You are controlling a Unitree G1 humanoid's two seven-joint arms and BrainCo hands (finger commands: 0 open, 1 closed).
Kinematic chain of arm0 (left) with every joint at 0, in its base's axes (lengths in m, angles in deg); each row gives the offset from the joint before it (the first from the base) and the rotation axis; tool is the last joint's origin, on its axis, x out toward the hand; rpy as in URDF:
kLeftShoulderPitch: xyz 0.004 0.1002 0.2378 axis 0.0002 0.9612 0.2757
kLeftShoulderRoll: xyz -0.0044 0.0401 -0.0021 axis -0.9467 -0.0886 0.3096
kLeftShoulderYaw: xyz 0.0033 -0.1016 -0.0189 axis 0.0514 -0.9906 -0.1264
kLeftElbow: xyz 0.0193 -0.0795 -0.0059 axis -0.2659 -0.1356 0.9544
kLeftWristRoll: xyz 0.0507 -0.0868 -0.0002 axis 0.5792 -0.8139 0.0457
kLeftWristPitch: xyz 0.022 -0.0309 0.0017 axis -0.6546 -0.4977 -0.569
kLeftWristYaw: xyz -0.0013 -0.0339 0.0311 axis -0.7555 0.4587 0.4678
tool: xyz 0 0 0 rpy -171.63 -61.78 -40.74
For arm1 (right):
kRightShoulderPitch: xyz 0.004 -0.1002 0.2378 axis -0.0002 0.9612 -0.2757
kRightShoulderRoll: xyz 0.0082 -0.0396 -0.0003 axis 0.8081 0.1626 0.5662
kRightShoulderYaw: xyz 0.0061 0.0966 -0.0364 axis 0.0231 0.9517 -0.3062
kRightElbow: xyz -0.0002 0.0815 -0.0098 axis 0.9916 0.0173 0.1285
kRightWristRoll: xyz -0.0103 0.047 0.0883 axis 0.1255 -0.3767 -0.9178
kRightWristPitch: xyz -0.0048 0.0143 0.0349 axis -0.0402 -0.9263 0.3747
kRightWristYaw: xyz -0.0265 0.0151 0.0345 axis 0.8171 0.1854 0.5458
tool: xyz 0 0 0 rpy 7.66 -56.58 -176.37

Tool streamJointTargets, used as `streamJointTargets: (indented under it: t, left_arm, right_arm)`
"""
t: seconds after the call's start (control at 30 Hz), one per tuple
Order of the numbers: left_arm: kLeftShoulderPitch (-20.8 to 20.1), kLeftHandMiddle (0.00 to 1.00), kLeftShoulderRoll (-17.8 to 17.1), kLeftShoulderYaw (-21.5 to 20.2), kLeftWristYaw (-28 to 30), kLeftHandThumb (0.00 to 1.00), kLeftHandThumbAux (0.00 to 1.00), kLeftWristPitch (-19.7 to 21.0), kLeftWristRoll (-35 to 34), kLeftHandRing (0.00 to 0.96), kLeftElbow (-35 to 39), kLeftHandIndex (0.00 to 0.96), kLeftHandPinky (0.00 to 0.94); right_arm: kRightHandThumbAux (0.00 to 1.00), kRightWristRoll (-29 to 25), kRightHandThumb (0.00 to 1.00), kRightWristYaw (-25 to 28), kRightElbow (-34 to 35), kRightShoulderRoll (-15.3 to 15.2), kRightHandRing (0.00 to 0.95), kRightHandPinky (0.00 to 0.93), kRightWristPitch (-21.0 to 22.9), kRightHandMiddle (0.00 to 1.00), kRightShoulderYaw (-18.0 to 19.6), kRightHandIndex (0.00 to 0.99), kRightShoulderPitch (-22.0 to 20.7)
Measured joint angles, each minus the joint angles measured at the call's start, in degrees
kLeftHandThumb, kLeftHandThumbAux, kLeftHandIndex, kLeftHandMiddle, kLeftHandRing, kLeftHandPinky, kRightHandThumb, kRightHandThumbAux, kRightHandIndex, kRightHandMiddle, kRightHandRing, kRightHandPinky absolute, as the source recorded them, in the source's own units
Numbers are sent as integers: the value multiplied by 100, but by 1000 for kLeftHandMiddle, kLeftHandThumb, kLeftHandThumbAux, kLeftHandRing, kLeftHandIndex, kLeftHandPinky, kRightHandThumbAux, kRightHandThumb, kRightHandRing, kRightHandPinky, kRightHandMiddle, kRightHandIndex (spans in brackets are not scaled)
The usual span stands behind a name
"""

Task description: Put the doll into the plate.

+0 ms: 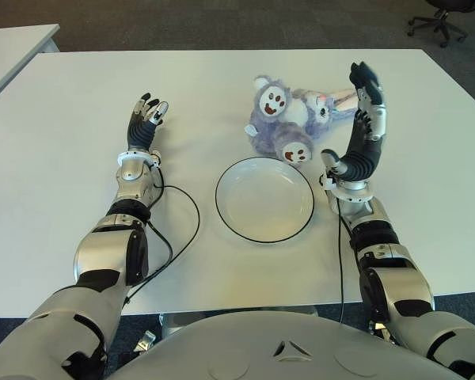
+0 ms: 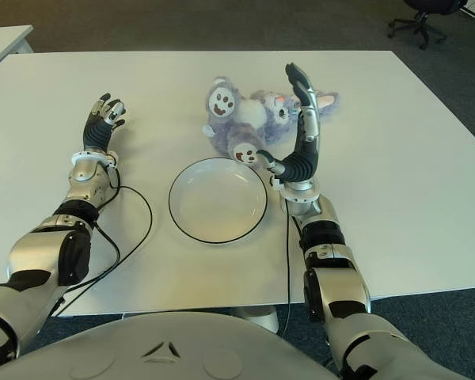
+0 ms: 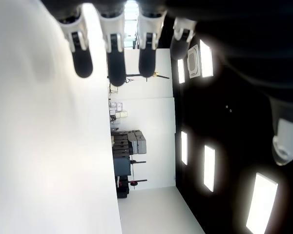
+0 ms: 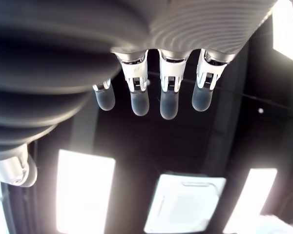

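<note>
A purple and white plush doll (image 1: 289, 119) lies on the white table, just beyond the plate (image 1: 264, 199), a white dish with a dark rim. My right hand (image 1: 364, 119) is raised beside the doll's right side, fingers (image 4: 168, 102) straight and pointing up, holding nothing. My left hand (image 1: 146, 119) shows far to the left of the plate, fingers (image 3: 115, 66) spread and empty. The doll is in neither hand.
A black cable (image 1: 178, 229) loops on the table (image 1: 63, 166) beside my left forearm. A second table's corner (image 1: 16, 43) stands at the far left. An office chair (image 1: 439, 20) is beyond the table's far right corner.
</note>
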Motion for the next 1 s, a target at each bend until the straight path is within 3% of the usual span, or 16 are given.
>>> streamJointTargets:
  t: [0.53,0.7,1.0]
  left_arm:
    - [-4,133,0,0,0,0,462,0,0,152,6,0,139]
    - [-3,144,0,0,0,0,466,0,0,171,5,0,186]
    - [2,139,1,1,0,0,469,1,1,166,4,6,188]
  right_arm:
    - [447,279,310,20,-502,-156,40,35,1335,62,-613,27,-249]
    - [451,275,343,82,-715,-156,61,43,1613,82,-700,29,-367]
    - [453,267,415,169,-925,-156,71,37,1972,96,-793,25,-480]
